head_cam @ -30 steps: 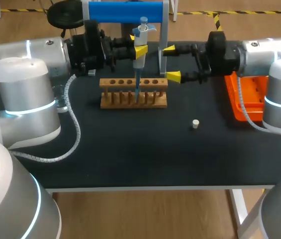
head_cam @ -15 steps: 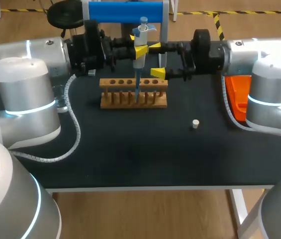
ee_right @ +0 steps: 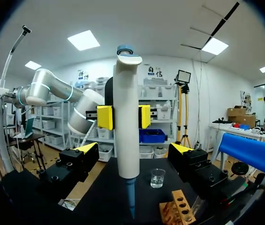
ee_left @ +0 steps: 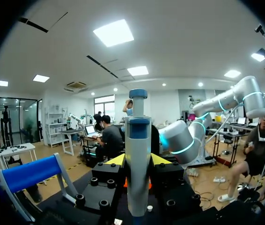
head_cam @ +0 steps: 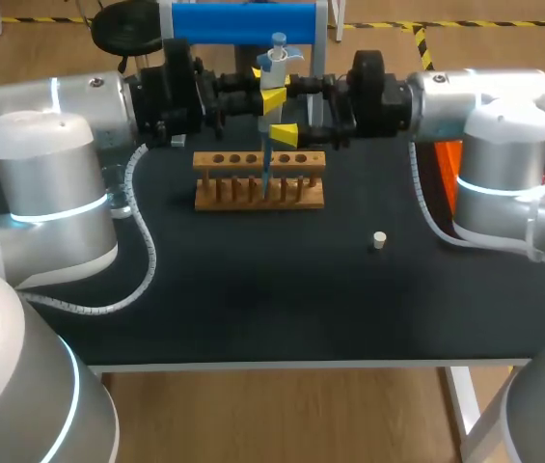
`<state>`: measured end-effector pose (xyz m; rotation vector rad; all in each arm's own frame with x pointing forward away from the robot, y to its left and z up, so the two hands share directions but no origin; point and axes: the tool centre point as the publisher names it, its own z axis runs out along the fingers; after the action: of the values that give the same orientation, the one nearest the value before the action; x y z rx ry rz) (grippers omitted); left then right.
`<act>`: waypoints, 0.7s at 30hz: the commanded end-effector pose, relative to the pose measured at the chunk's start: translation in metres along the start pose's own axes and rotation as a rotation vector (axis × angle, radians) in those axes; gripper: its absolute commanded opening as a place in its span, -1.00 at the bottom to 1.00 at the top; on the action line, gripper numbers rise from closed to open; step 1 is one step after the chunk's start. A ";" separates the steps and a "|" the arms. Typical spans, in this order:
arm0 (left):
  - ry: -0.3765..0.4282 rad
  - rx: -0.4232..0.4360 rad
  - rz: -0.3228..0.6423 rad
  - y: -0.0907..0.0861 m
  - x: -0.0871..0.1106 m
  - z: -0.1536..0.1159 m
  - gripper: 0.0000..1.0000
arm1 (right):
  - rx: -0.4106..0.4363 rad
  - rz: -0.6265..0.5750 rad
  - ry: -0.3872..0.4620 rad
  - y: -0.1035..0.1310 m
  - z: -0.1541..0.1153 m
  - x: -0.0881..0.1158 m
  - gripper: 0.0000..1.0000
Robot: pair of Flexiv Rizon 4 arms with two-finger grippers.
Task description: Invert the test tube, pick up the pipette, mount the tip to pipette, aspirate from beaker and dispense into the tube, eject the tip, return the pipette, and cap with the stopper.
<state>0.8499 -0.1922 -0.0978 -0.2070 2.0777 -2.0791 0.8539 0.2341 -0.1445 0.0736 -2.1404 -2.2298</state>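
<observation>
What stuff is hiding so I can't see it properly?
Orange box: head view, mostly behind the right arm.
Beaker: head view, partly under the left arm; right wrist view, too small to tell its fill.
Test tube: head view, too thin to pick out in the rack, behind the pipette.

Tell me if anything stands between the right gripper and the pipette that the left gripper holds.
Nothing visible does. The pipette stands upright just ahead of the right gripper, in line with the gap of its open fingers. Only the left gripper touches it, shut on its body.
</observation>
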 end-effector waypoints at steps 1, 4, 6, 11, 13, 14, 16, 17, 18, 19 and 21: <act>-0.001 0.000 0.000 -0.001 0.001 0.000 -1.00 | -0.001 -0.004 0.006 0.001 0.005 -0.001 1.00; -0.001 0.000 0.000 -0.001 0.001 0.000 -1.00 | -0.003 -0.005 0.008 0.002 0.008 -0.002 1.00; -0.001 0.000 0.000 -0.001 0.001 0.000 -1.00 | -0.005 -0.005 0.011 0.002 0.010 -0.001 1.00; -0.001 0.000 0.000 -0.001 0.001 0.000 -1.00 | -0.012 -0.014 0.024 0.007 0.015 0.001 1.00; -0.001 0.000 0.000 -0.001 0.001 0.000 -1.00 | -0.012 -0.016 0.026 0.008 0.016 0.001 1.00; -0.001 0.000 0.000 -0.001 0.001 0.000 -1.00 | -0.013 -0.017 0.028 0.008 0.016 0.001 1.00; -0.001 0.000 0.000 -0.001 0.001 0.000 -1.00 | -0.011 -0.018 0.029 0.009 0.016 0.002 0.87; -0.001 0.000 0.000 -0.001 0.001 0.000 -1.00 | -0.011 -0.018 0.030 0.009 0.016 0.002 0.79; -0.001 0.000 0.000 -0.001 0.001 0.000 -1.00 | -0.012 -0.019 0.031 0.009 0.016 0.002 0.63; -0.001 0.000 0.000 -0.001 0.001 0.000 -1.00 | -0.012 -0.019 0.033 0.009 0.016 0.002 0.36; -0.001 0.000 0.000 -0.001 0.001 0.000 -1.00 | -0.015 -0.018 0.036 0.009 0.016 0.003 -0.06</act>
<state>0.8499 -0.1922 -0.0978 -0.2070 2.0777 -2.0790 0.8496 0.2502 -0.1343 0.1292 -2.1157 -2.2365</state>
